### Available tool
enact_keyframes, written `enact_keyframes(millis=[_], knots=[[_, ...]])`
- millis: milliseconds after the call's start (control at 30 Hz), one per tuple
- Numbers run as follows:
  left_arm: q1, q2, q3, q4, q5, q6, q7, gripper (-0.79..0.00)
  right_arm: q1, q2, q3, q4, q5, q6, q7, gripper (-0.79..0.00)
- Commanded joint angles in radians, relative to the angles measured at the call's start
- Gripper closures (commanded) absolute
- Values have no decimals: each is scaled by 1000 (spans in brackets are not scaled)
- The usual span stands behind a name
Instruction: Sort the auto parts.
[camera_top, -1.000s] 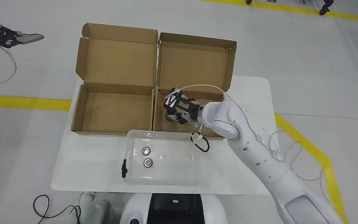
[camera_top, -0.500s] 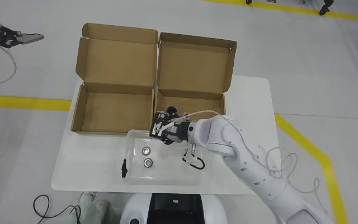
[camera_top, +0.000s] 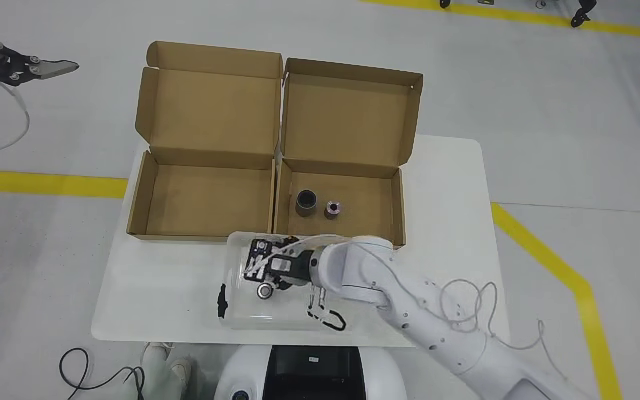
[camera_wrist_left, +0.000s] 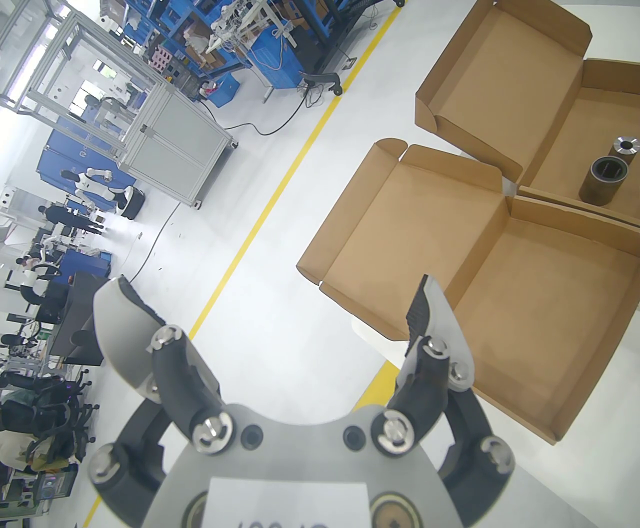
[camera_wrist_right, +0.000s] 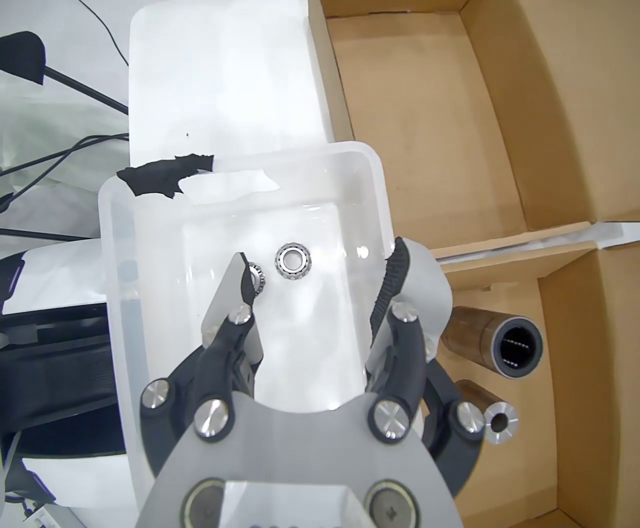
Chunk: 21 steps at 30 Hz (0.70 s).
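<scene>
Your right gripper (camera_wrist_right: 320, 270) hangs partly open over the clear plastic bin (camera_wrist_right: 300, 148), where a ribbed steel roller bearing (camera_wrist_right: 293, 260) lies just beside a second bearing (camera_wrist_right: 258, 281). Small, round and hard, either may roll or squirt from the pads, or you may catch both at once. Your left gripper (camera_wrist_left: 272, 300) is also spread open, well away from the bin

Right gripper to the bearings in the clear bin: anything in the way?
Nothing visible. The right gripper hangs open over the open-topped clear bin. One bearing lies bare on the bin floor; the second bearing sits partly behind one fingertip in the wrist view, with nothing else over either.
</scene>
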Motion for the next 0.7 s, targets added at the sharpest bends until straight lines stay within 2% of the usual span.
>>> enact_keyframes(millis=[0,367,567,667], knots=[[0,0,0,0,0,0,0,-785,0,-4,-11,4,-4,7,3,-471],[0,0,0,0,0,0,0,-785,18,-43,-93,113,-7,66,50,-425],[0,0,0,0,0,0,0,-785,46,-68,-118,181,-4,86,36,-406],[0,0,0,0,0,0,0,-785,59,-82,-131,213,-5,95,27,-422]])
